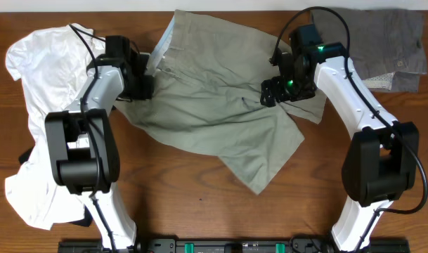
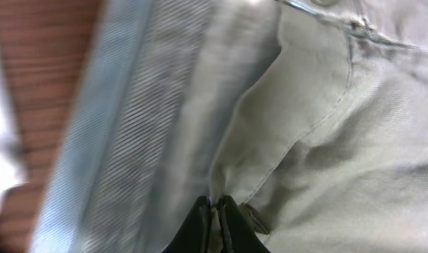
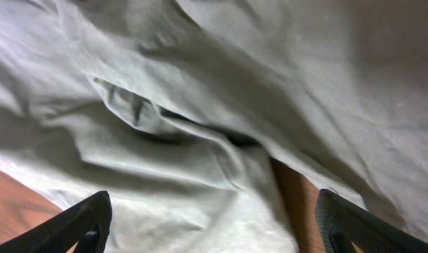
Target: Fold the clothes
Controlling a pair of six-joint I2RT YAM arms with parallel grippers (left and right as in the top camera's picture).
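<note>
**Item 1.** Pair of khaki, olive-tan cotton shorts point(image 1: 214, 105), wrinkled. Loc.: centre of brown wooden tabletop point(image 1: 199, 211), spread flat and unfolded. Pale light-blue waistband lining point(image 2: 115, 140) is turned up at the left end; one leg points toward the near edge.

**Item 2.** Left gripper point(image 2: 215, 214): clenched on a fold of the khaki fabric beside the waistband, prob. as an anchor or lift point for the fold.

**Item 3.** Right gripper point(image 1: 271, 92): released, fingers wide apart, low over the opposite side of the shorts near a creased seam. Prob. lining up a second pinch; nothing held.

**Item 4.** White T-shirt point(image 1: 38, 63), far left, under the left arm.

**Item 5.** Darker grey shorts point(image 1: 389, 42), far-right corner. Items 4 and 5 lie to the sides and aren't gripped.
</note>
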